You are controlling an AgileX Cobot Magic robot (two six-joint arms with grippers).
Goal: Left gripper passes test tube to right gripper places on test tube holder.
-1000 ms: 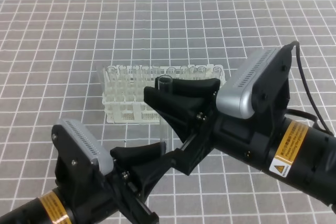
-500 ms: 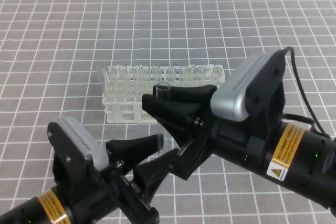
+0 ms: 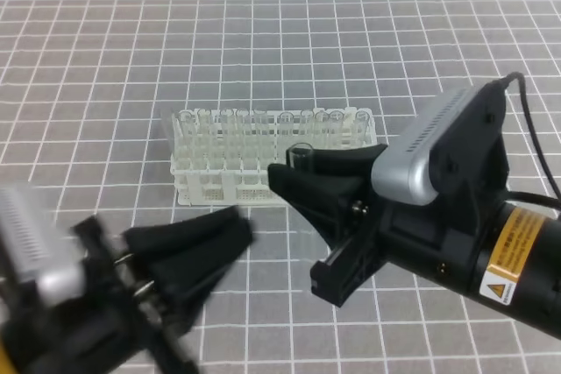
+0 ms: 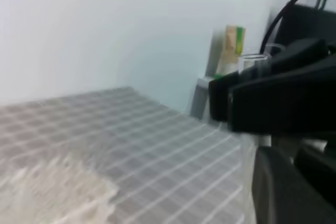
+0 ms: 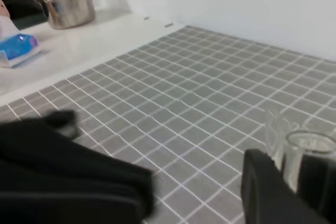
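On the grey tiled counter (image 3: 105,59), your left gripper (image 3: 197,247) sits low near the front left corner, blurred in the high view. Its black fingers (image 3: 188,238) point right toward the middle, and nothing shows between them. The blur is too heavy to tell whether they are spread or closed.

Behind them, toward the middle of the counter, stands the white test tube holder (image 3: 219,177), its long side facing you, with clear tubes upright in its rows.

To the right, your right gripper (image 3: 307,177) reaches in from the front right edge. Its fingers are clamped on the test tube (image 3: 302,153), whose open rim pokes up just above them, in front of the holder's right end. The right wrist view shows the same tube (image 5: 302,153) upright between the black fingers (image 5: 265,192); its lower length is hidden. The left wrist view catches the rim (image 4: 255,59) above the right gripper's fingers, probably clear of your left claw.
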